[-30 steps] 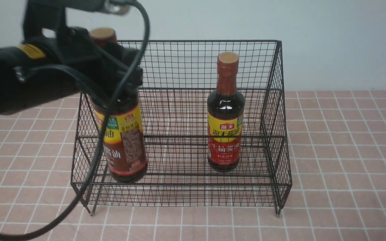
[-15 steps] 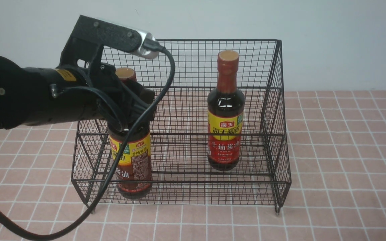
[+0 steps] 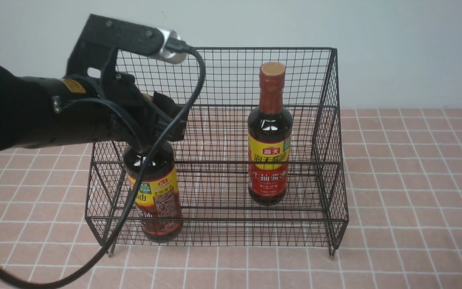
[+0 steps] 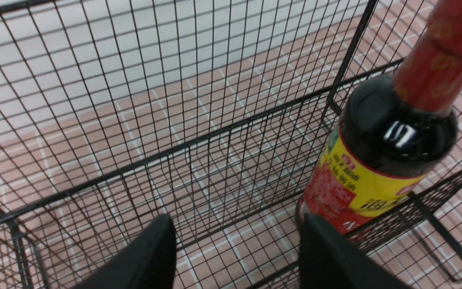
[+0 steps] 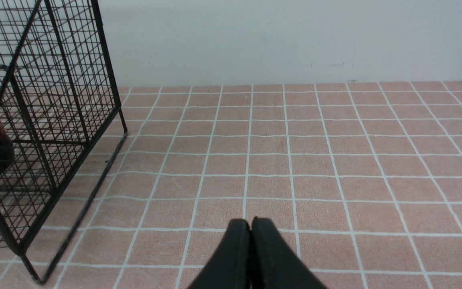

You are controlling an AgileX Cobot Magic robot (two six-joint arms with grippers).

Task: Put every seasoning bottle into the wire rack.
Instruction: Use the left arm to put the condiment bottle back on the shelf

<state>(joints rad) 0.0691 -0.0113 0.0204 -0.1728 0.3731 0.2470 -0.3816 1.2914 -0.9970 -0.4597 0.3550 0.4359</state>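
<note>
The black wire rack (image 3: 235,219) stands on the tiled table. A brown-labelled seasoning bottle (image 3: 155,192) leans to the left in its front left corner. A red-labelled seasoning bottle (image 3: 269,160) stands further back on the right. My left gripper (image 3: 167,122) hovers at the brown bottle's neck and hides its cap. In the left wrist view that gripper (image 4: 235,245) is open with only rack mesh (image 4: 215,132) between its fingers, and the red-labelled bottle (image 4: 375,160) is off to one side. My right gripper (image 5: 251,226) is shut and empty over the tiles.
The rack's tall back and sloping sides surround both bottles. From the right wrist view the rack's side wall (image 5: 54,100) stands to one side, with pink tiled table (image 5: 335,160) stretching to a pale wall. A black cable (image 3: 134,192) hangs from the left arm across the rack's front.
The left arm came down with the brown-labelled bottle and set it on the rack's front left. Its jaws have since opened off the bottle. The right gripper has stayed shut.
</note>
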